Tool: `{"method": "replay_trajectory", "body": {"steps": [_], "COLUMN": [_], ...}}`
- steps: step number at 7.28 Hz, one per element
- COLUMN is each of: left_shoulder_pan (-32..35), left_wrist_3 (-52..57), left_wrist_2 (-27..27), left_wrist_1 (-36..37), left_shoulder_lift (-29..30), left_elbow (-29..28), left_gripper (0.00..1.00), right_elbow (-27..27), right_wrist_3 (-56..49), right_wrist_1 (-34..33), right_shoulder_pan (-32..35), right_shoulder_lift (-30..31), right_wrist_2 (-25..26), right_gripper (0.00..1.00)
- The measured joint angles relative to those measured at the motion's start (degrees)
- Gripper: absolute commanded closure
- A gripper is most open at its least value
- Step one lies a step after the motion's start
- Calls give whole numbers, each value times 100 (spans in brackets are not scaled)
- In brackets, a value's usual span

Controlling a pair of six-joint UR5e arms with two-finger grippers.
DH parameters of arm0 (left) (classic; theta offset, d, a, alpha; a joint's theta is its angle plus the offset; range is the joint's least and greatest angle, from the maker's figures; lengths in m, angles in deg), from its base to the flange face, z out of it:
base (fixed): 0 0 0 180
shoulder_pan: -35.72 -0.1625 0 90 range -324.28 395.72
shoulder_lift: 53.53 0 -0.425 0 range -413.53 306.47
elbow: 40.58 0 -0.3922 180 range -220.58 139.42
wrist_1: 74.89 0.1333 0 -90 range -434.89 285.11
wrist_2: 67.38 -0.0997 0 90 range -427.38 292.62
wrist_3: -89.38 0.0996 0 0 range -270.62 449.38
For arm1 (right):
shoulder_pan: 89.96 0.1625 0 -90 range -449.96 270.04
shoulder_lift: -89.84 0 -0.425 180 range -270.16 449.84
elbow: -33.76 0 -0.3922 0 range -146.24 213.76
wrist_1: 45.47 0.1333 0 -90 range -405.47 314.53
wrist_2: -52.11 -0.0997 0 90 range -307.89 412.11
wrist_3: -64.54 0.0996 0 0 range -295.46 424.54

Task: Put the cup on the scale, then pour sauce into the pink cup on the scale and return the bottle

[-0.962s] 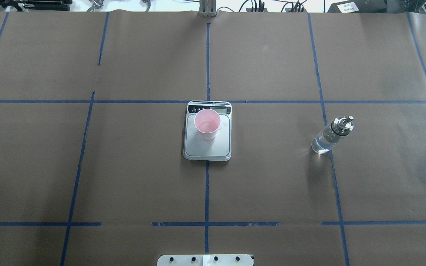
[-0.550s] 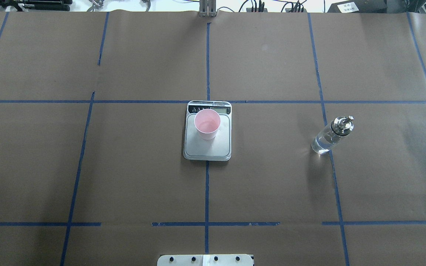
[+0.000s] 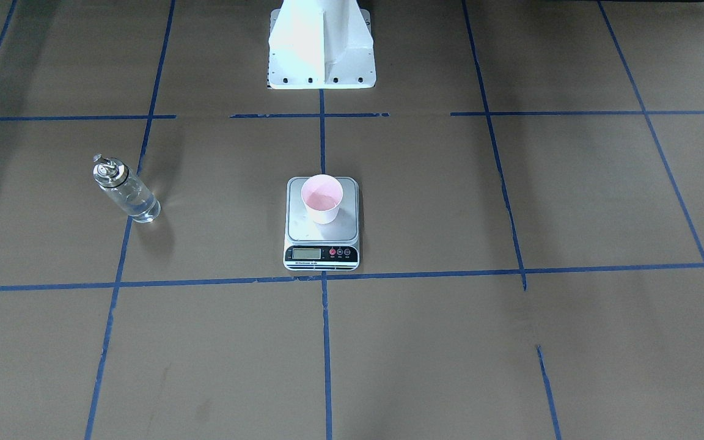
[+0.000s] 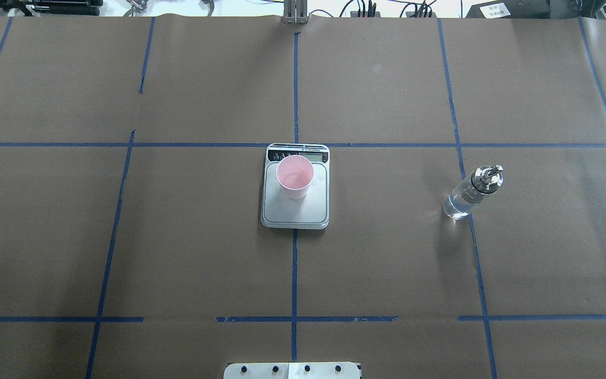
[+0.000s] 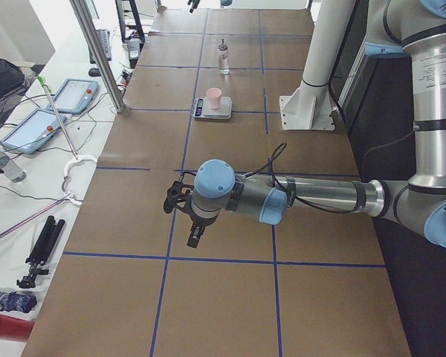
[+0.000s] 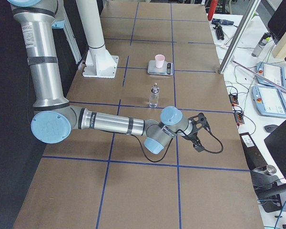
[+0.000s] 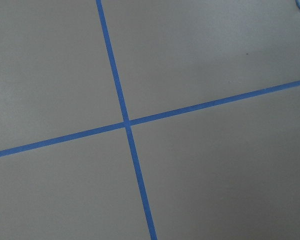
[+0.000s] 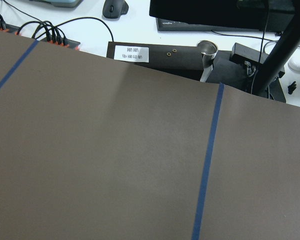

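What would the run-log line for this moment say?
cup upright on scale | bottle upright on table, unheld | left pincer clear of both, state unclear | right pincer clear of both, state unclear

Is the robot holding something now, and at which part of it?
Seemingly nothing: the bottle stands free on the table, the cup on the scale, with left gripper and right gripper far off.

I saw both arms built alike: the left arm (image 5: 320, 195) and right arm (image 6: 109, 123) were silver-grey metal tubes ringed with black bands, joined by rounded housings with pale blue caps (image 5: 214, 180); a thin black cable (image 5: 276, 155) looped off the left forearm; small printed markings (image 5: 433, 71) ran along the upper tube; the left gripper (image 5: 171, 201) and right gripper (image 6: 202, 121) were black; the white pedestal (image 3: 321, 43) flared to a plate with dark bolts (image 3: 310, 80).
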Motion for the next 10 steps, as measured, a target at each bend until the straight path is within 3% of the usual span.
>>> {"method": "replay_trajectory", "body": {"steps": [4,7,10], "left_shoulder_pan": [-1,-3,-4], "left_wrist_3": [0,0,0], "left_wrist_2": [0,0,-10], "left_wrist_1": [6,6,7], "left_shoulder_lift": [-3,-7,-2], "left_elbow": [9,-6,-21], "left_gripper": [0,0,0], "right_elbow": [-156,479,1459], "right_wrist_3": [-289,-398,-1551], "right_wrist_1": [-383,-2294,-4576], "right_shoulder_pan": [85,127,424], "right_shoulder_lift": [124,141,209], "right_wrist_2": [-143,-1043,-1102], "right_gripper": [0,0,0]}}
